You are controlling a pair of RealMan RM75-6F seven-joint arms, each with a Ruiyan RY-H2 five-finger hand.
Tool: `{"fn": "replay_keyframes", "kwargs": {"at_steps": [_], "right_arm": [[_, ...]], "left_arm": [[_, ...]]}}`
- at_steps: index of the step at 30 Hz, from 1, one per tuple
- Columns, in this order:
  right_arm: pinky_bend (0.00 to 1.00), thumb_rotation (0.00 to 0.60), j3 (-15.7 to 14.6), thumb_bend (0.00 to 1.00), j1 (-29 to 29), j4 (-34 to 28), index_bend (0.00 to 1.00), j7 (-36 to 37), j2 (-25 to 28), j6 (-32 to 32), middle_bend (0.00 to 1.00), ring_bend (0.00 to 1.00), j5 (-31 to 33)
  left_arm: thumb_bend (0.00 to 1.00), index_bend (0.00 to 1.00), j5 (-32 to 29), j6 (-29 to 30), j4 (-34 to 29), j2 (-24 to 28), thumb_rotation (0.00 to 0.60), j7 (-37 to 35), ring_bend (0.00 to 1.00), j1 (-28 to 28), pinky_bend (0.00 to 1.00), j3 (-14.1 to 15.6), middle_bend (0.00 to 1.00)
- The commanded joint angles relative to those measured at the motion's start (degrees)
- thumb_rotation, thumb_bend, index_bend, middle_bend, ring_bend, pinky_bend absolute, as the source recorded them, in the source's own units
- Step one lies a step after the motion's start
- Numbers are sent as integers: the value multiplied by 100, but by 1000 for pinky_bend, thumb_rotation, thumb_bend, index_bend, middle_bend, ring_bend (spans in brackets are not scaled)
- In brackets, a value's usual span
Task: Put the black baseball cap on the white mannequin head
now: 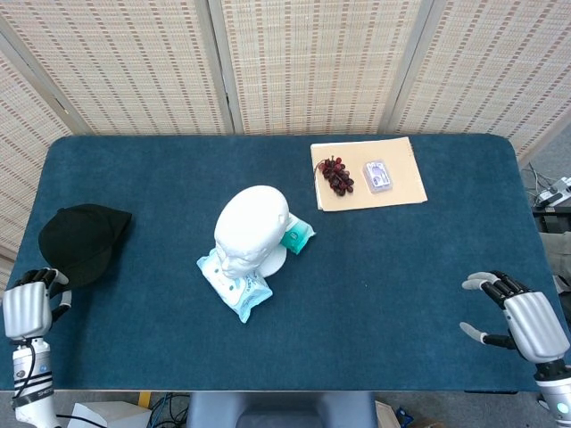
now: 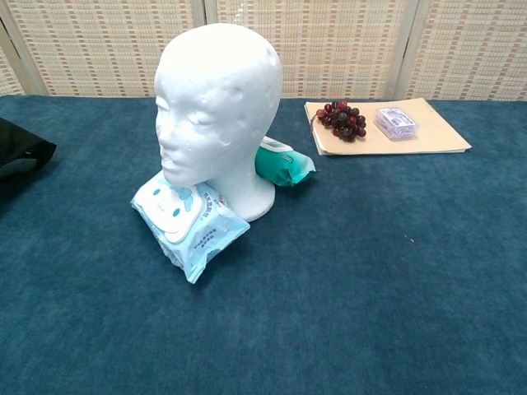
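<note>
The black baseball cap (image 1: 78, 242) lies on the blue table (image 1: 410, 267) at its left end, well apart from the white mannequin head (image 1: 252, 227), which stands upright near the middle with nothing on it. From the chest view only an edge of the cap shows at the left border. The left hand (image 1: 28, 308) sits at the near left corner, just beside the cap's near edge; its back faces up and the fingers look curled in, but I cannot tell whether they touch the cap or hold any part of it. The right hand (image 1: 519, 319) hovers at the near right corner, far from everything, fingers spread apart and thumb out, holding nothing. Against the front of the mannequin's base leans a light blue pack of wet wipes (image 2: 189, 222), touching it, and a smaller teal pack (image 2: 282, 165) lies just behind the base on the other side. Toward the far right side a tan folder (image 1: 368, 173) lies flat, with a bunch of dark red grapes (image 1: 337, 175) and a small clear plastic box (image 1: 377, 176) resting on it, side by side.
</note>
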Motion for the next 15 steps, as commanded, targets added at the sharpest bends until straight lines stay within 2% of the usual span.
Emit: {"fn": "replay_keyframes", "kwargs": {"at_steps": [1, 9, 15], "right_arm": [[433, 600, 1, 39, -1, 2, 353, 0, 0, 1, 325, 255, 1], [433, 600, -1, 39, -9, 0, 353, 13, 8, 20, 325, 255, -8], [433, 600, -3, 39, -19, 1, 354, 32, 14, 45, 325, 255, -23]], "left_arm": [[361, 538, -6, 24, 22, -16, 600, -23, 337, 0, 466, -14, 471], [362, 610, -28, 77, 107, -67, 600, -98, 352, -19, 466, -65, 476], [362, 663, 32, 269, 188, -115, 600, -246, 367, -47, 466, -133, 517]]}}
